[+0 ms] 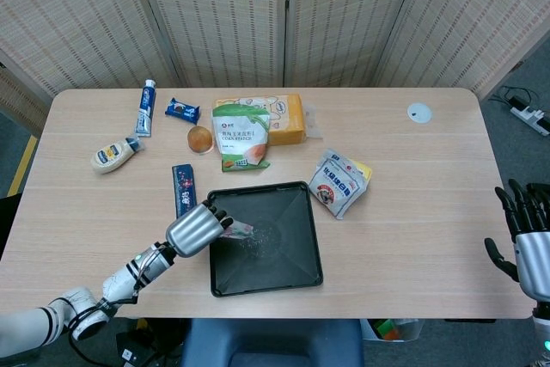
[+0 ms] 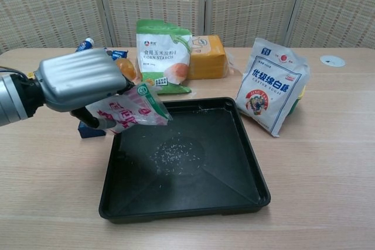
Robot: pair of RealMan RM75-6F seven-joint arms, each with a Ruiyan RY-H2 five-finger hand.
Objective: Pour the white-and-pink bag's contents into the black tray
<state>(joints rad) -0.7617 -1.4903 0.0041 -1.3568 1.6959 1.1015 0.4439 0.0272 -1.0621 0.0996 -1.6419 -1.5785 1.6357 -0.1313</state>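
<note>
My left hand (image 2: 79,80) (image 1: 194,229) grips the white-and-pink bag (image 2: 130,108) (image 1: 237,229) over the left edge of the black tray (image 2: 234,174) (image 1: 305,247). The bag lies tilted, its green-tipped corner pointing right and down over the tray. A scatter of small pale grains (image 2: 174,153) (image 1: 262,239) lies on the tray floor near its middle. My right hand (image 1: 526,242) hangs off the table's right edge in the head view, fingers spread and holding nothing.
Behind the tray stand a green corn starch bag (image 2: 163,57), an orange block (image 2: 206,57) and a white sugar bag (image 2: 273,85). A blue packet (image 1: 182,189), a round fruit (image 1: 200,138), a toothpaste tube (image 1: 145,108) and a small bottle (image 1: 114,155) lie at the left.
</note>
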